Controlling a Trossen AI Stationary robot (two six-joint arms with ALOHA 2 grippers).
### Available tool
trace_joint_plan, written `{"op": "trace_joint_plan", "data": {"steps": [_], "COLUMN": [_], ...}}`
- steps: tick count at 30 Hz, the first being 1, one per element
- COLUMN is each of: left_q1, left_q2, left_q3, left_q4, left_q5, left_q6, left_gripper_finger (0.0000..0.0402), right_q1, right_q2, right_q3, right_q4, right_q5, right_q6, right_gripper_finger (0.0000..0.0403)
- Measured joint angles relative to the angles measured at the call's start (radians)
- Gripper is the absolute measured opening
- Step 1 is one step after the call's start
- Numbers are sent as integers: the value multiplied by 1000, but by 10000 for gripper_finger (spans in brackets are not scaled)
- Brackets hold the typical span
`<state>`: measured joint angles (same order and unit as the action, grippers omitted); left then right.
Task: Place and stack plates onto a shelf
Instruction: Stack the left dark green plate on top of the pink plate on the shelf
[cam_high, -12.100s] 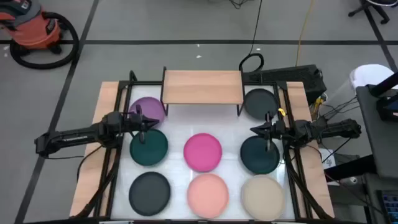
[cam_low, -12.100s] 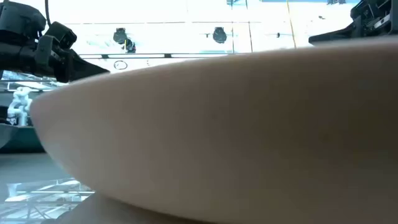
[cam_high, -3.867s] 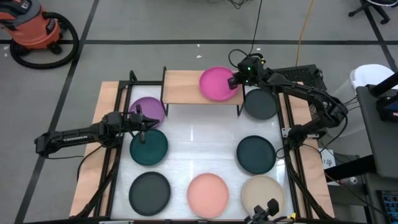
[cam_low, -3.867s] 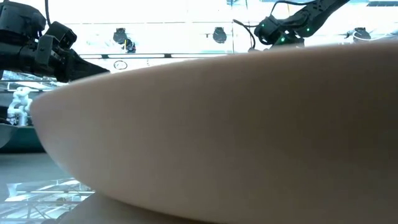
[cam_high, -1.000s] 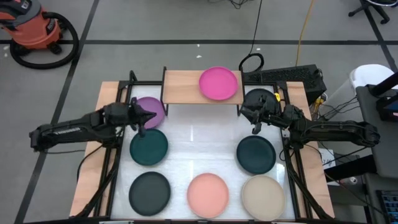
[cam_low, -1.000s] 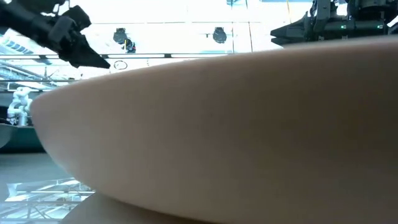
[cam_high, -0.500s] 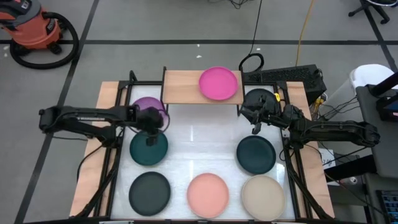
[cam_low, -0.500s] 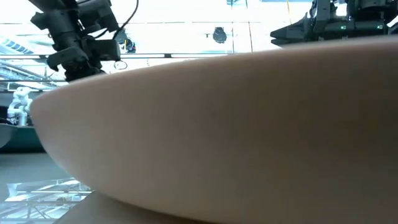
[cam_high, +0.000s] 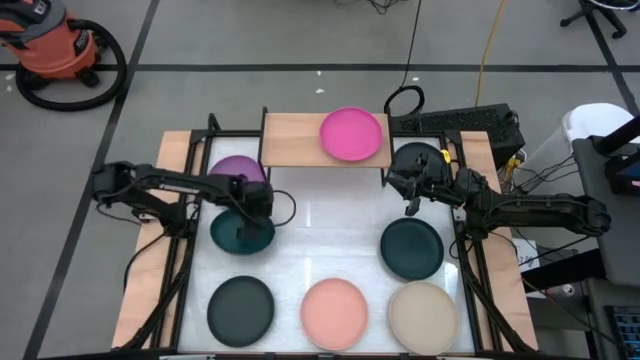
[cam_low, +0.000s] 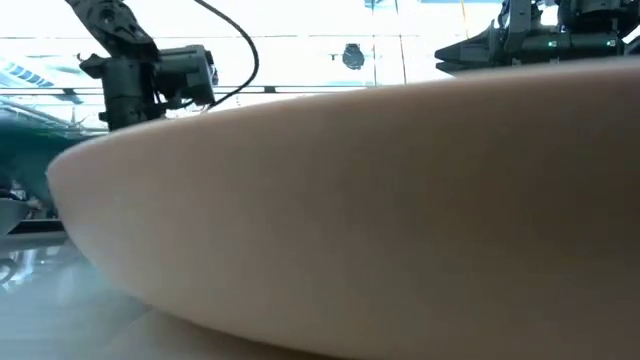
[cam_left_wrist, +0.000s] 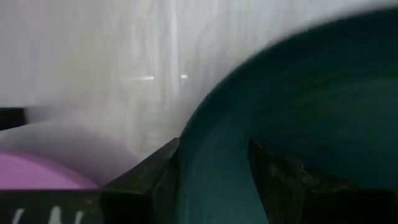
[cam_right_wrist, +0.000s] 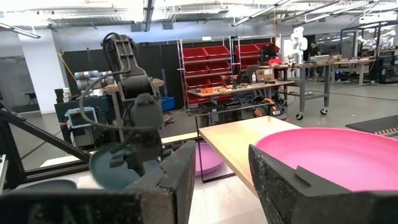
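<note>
My left gripper (cam_high: 247, 213) (cam_left_wrist: 214, 180) stands open, pointing down over the far rim of the left dark teal plate (cam_high: 238, 235). The purple plate (cam_high: 236, 167) lies just beyond it. The magenta plate (cam_high: 351, 133) rests flat on the light-wood shelf (cam_high: 295, 140). My right gripper (cam_high: 410, 196) (cam_right_wrist: 217, 180) hovers open and empty beside the far-right charcoal plate (cam_high: 420, 160). On the table lie a second dark teal plate (cam_high: 411, 248), a charcoal plate (cam_high: 241, 308), a salmon plate (cam_high: 335, 309) and a beige plate (cam_high: 423, 313). My left gripper comes from above, astride the teal plate's far rim (cam_left_wrist: 205, 134). One finger (cam_left_wrist: 283, 183) is inside the plate and the other (cam_left_wrist: 146, 186) outside, over the white table. The jaws are open, and I cannot tell whether a finger presses the rim.
The salmon plate (cam_low: 350, 220) fills most of the low view and hides the left fingers there. Black frame rails (cam_high: 185, 250) run along both table sides. An orange vacuum (cam_high: 55, 45) and cables lie on the floor beyond. White table shows bare between the plates' rows.
My left gripper has turned to point down, come down onto the teal plate's far rim and opened. In the low view a blurred teal band now shows higher at the left than the plate did. The right arm has risen a little and moved sideways.
</note>
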<state>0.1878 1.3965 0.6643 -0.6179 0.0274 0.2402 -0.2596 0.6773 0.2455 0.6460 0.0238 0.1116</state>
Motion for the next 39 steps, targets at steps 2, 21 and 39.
{"op": "trace_joint_plan", "data": {"steps": [2, 21, 39], "left_q1": [9, 26, 74], "left_q2": [16, 22, 171], "left_q3": [2, 128, 159], "left_q4": [4, -45, -19], "left_q5": [3, 103, 104], "left_q6": [17, 28, 199], "left_gripper_finger": [191, 191, 191], "right_q1": [0, 0, 0], "right_q2": [0, 0, 0], "right_q3": [0, 0, 0], "right_q4": [0, -7, -7], "right_q5": [0, 0, 0], "right_q6": [0, -3, -21], "right_gripper_finger": [130, 130, 130]}}
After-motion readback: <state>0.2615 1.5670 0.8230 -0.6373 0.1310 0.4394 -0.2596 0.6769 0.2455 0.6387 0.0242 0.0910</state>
